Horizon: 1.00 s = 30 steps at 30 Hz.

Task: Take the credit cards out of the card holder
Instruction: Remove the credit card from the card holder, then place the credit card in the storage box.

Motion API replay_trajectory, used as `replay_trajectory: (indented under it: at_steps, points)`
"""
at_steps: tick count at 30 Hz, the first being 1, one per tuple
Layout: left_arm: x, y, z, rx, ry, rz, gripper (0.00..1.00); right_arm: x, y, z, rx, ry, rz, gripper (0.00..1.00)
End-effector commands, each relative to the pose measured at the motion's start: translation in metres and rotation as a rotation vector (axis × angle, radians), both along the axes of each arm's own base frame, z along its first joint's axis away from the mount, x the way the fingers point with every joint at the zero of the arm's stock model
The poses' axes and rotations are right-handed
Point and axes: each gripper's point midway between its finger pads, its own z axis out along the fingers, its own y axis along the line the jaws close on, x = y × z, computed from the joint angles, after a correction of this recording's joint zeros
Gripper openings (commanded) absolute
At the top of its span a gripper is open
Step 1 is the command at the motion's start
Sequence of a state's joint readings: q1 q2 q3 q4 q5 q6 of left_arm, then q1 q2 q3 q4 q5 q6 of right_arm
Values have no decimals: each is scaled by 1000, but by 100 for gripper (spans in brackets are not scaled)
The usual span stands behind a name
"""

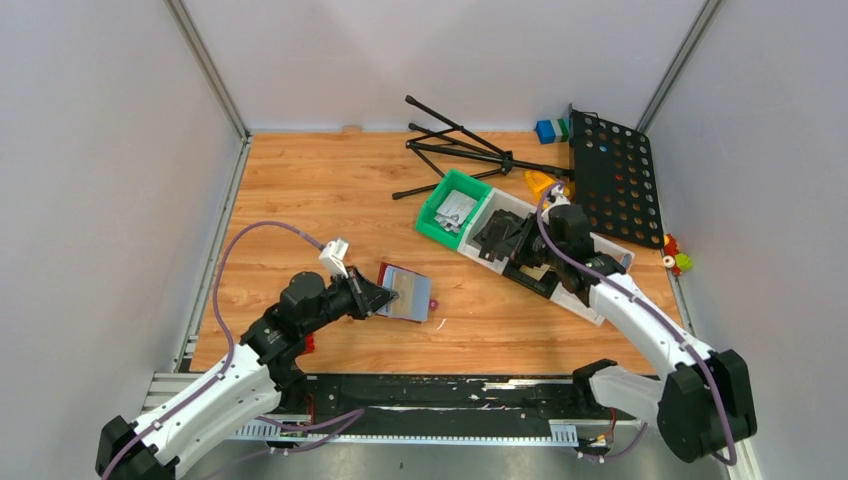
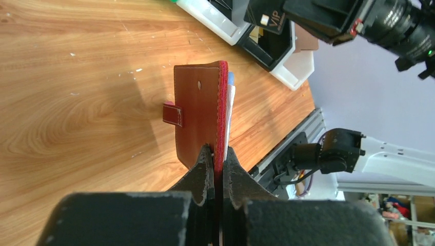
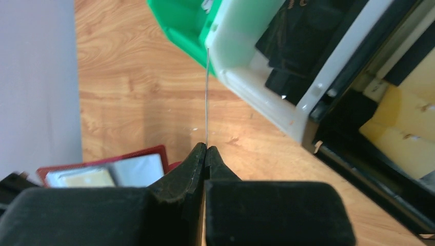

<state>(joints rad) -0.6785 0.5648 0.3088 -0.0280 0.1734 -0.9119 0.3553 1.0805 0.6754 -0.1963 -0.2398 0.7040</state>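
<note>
Dark-red leather, soft and light by the look of it, so the card holder [image 1: 405, 293] would flop unless gripped at its stitched edge. That is where the left gripper [image 2: 218, 171] has it, fingers squeezed together on one flap, centre-left of the top view over the wooden table [image 1: 300, 200]. Pale card edges [image 2: 231, 100] peek from its pockets; thin, stiff and slick, they want pinching by that exposed rim. Right of centre, the right gripper [image 3: 206, 149] is clamped on one thin card [image 3: 206, 87] by the white tray [image 3: 246, 66].
</note>
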Motion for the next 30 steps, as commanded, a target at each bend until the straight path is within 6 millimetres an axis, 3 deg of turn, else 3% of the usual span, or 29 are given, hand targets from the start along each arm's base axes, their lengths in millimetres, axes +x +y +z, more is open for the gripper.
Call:
replay_trajectory:
  at_steps: [1,8,16,19,21,23,25,30]
  points:
    - [7,1,21,41,-91,-11,0,34,-17,9,-106,-44,-94,0]
    - [7,2,20,81,-99,-28,0,75,-17,-4,-213,-9,-88,0]
    - [5,1,23,90,-110,-44,0,106,-34,-30,-316,74,-100,3]
    - [5,2,22,91,-108,-45,0,111,-43,-41,-342,129,-98,12]
    - [5,2,22,92,-110,-43,0,112,-43,-43,-344,137,-76,28]
    - [5,3,20,100,-110,-40,0,112,-45,-40,-349,124,-64,39]
    - [5,3,20,105,-113,-43,0,112,-45,-30,-351,96,-66,41]
    - [6,1,18,107,-107,-52,0,100,-36,11,-300,-8,-11,54]
